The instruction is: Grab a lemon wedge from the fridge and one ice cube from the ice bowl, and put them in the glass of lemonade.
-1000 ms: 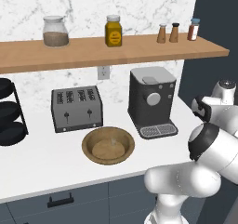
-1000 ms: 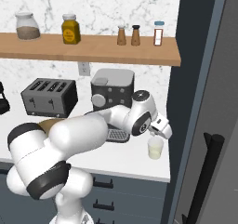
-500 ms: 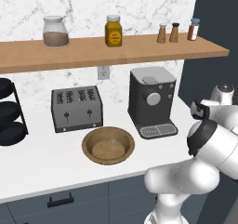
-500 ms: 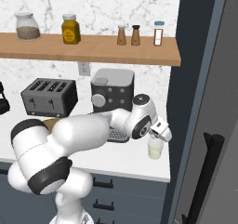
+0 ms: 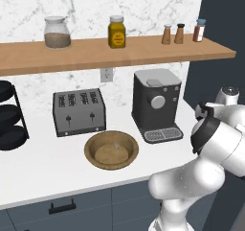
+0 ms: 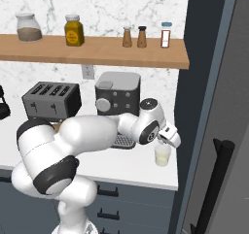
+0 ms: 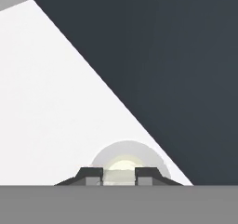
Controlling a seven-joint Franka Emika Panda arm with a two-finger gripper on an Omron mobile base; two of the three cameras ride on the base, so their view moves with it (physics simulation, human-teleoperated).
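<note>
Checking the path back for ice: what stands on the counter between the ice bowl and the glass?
The coffee machine, set back toward the wall between the ice bowl and the glass, per both base views.

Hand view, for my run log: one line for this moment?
hand: shut, above glass of lemonade | ice bowl: on counter | held item: cannot tell

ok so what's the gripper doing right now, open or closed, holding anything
gripper: closed, right above the glass of lemonade; whether it holds anything cannot be told.
</note>
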